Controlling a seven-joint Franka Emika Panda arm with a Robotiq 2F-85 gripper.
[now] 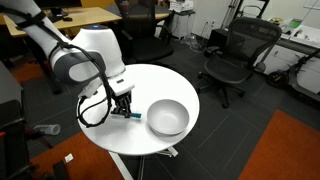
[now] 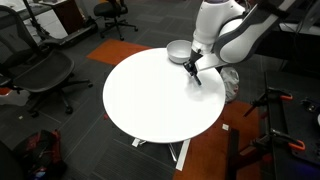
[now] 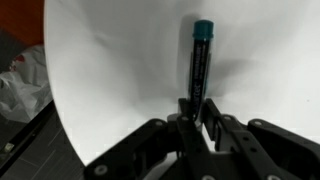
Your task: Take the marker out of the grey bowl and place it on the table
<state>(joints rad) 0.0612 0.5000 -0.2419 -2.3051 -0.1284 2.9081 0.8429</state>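
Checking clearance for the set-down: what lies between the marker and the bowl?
Nothing. Only a short bare strip of table separates the marker from the bowl, as shown in an exterior view.

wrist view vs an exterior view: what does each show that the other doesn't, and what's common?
Wrist only: the marker close up, clamped between the fingers of the pincer, teal tip pointing away.
Exterior only: the bowl standing beside the pincer with no marker in it, the arm, and office chairs behind.
Both: the marker held in the shut pincer over the white table, outside the bowl. Neither settles whether it touches the top.
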